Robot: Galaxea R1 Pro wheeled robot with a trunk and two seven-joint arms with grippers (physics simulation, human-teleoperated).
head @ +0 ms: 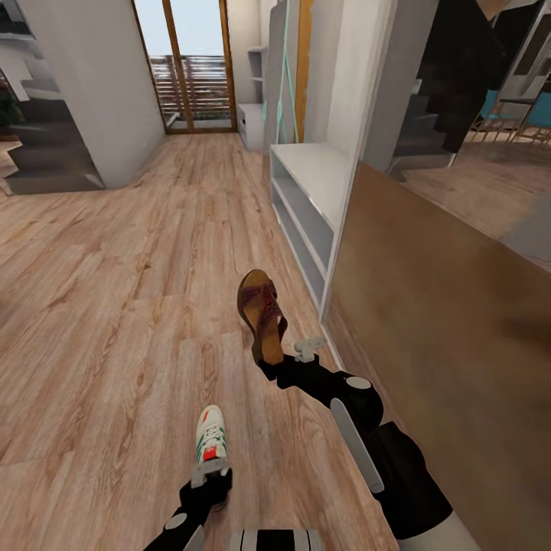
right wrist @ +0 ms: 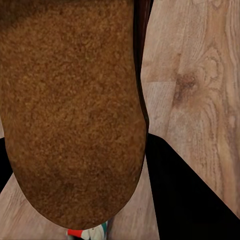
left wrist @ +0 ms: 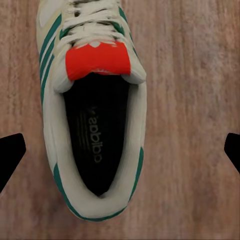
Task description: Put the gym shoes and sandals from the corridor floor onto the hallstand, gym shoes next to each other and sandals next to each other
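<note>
The right claw [head: 269, 360] grips a brown sandal [head: 260, 310] by its heel, raised beside the white shoe rack [head: 306, 191]. The left claw [head: 208, 478] (fingers spread wide) hangs over a gym shoe [head: 210, 440] on the floor [head: 115, 306].

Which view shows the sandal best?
The head view: the whole sandal shows, strap and footbed, held up by the right hand. The right wrist view gives just a close-up of its tan footbed.
</note>
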